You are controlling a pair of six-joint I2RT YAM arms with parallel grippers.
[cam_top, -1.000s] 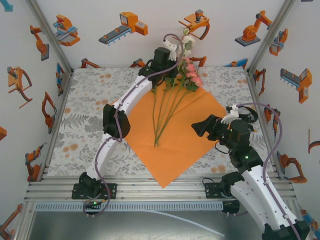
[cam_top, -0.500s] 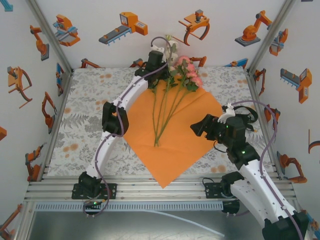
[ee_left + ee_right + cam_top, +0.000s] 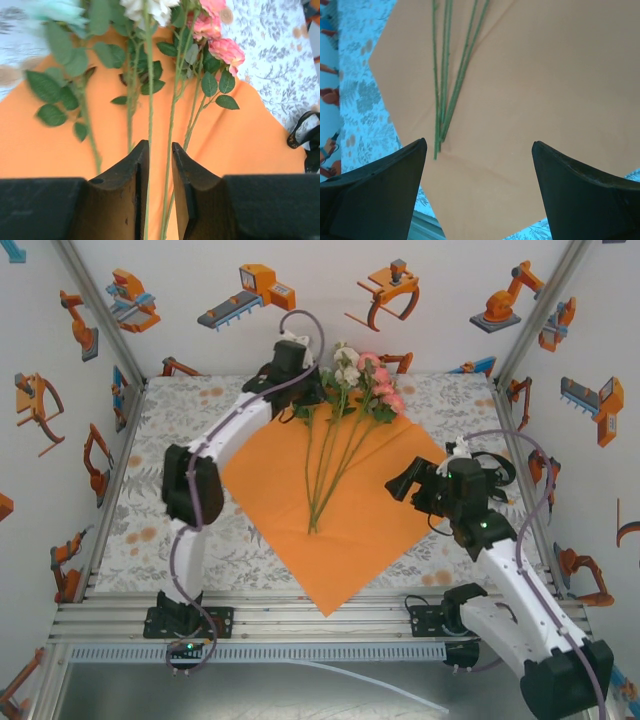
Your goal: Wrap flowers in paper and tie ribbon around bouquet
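Here, the flowers [image 3: 345, 425] lie on the orange paper [image 3: 385, 515], which sits cornerwise on the printed tablecloth [image 3: 180, 440].
Pink, white and pale-green blooms fan out at the sheet's far edge; thin green stems converge toward its middle; the left gripper [image 3: 160, 145] hovers over the leaves, fingers narrowly parted, gripping nothing; the right gripper [image 3: 479, 145] is spread wide above bare paper to the right of the stem ends, empty.

Thin orange paper [image 3: 340, 510], matt and smooth with soft creases; artificial flowers [image 3: 362, 380] with cloth-like petals and dull plastic-looking stems; printed cloth [image 3: 180, 440] covering the desk; left claw [image 3: 160, 150] of matt black plastic, faintly scuffed; bare metal rails [image 3: 320, 625].
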